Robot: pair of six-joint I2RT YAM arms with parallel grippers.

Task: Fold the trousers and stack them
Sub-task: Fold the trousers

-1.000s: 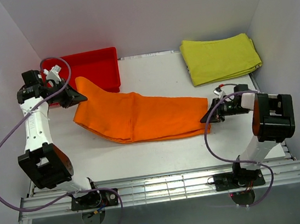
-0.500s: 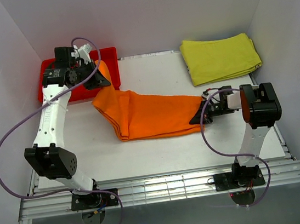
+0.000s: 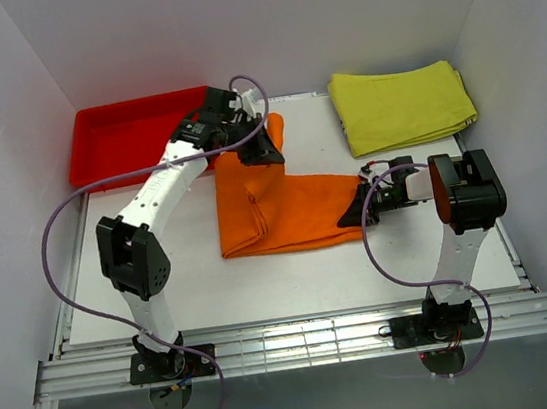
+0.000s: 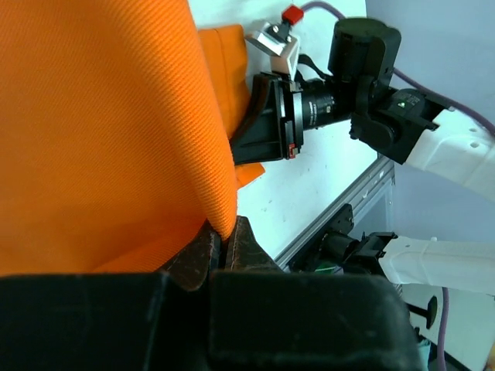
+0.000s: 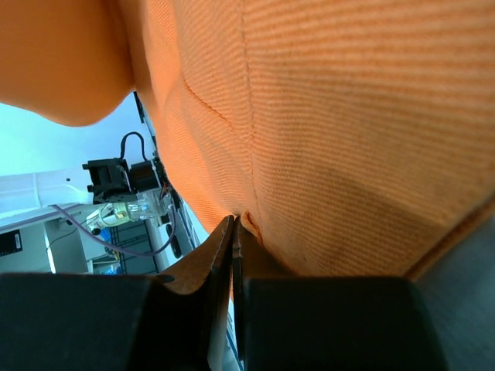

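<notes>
The left pincer [image 3: 268,151] is clamped shut on one end of the trousers [image 3: 290,214]. In its wrist view, orange cloth is pinched between the fingertips [image 4: 246,249] and fills the left half of the frame above them. The right pincer [image 3: 354,216] is likewise closed on the garment, its fingers [image 5: 207,259] nipping a fold at the trousers' 3 o'clock edge.

Between the two grips the trousers lie near the middle of the worktop [image 3: 265,291]. A doubled band runs from 9 to 3 o'clock, and a raised flap climbs toward 12 o'clock under the left pincer.

The red tray [image 3: 119,144] sits in the worktop's 10 o'clock corner. The yellow-green folded cloth [image 3: 402,105] lies at 1 o'clock, slightly apart from the trousers.
</notes>
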